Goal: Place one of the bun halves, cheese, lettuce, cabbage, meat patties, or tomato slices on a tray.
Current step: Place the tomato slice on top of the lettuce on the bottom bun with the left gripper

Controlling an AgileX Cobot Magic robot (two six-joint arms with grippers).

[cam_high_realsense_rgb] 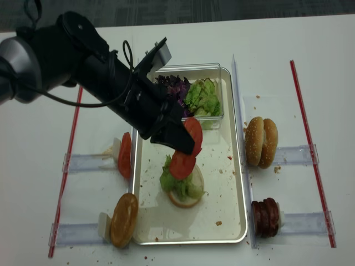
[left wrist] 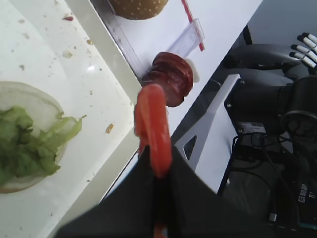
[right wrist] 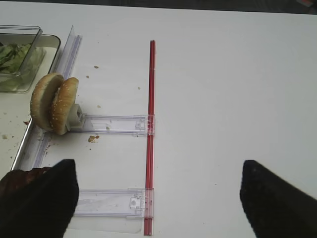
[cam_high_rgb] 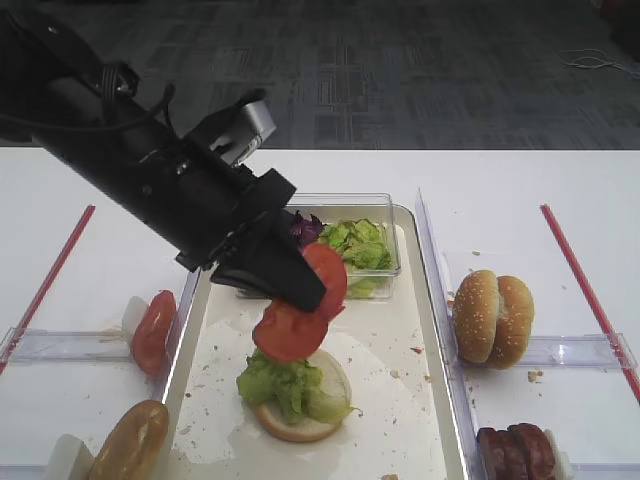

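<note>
Above tray [cam_high_rgb: 425, 400]: glossy red tomato slices [cam_high_rgb: 290, 330].

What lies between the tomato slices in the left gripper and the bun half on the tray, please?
Lettuce tops the bun half beneath the gripped tomato slices; exterior high view.

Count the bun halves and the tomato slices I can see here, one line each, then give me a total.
Bun halves: 4, with one on the tray under lettuce, one left of it and two right of it.
Tomato slices: 3, with two at the left gripper and one left of the tray.
Total: 7
</note>
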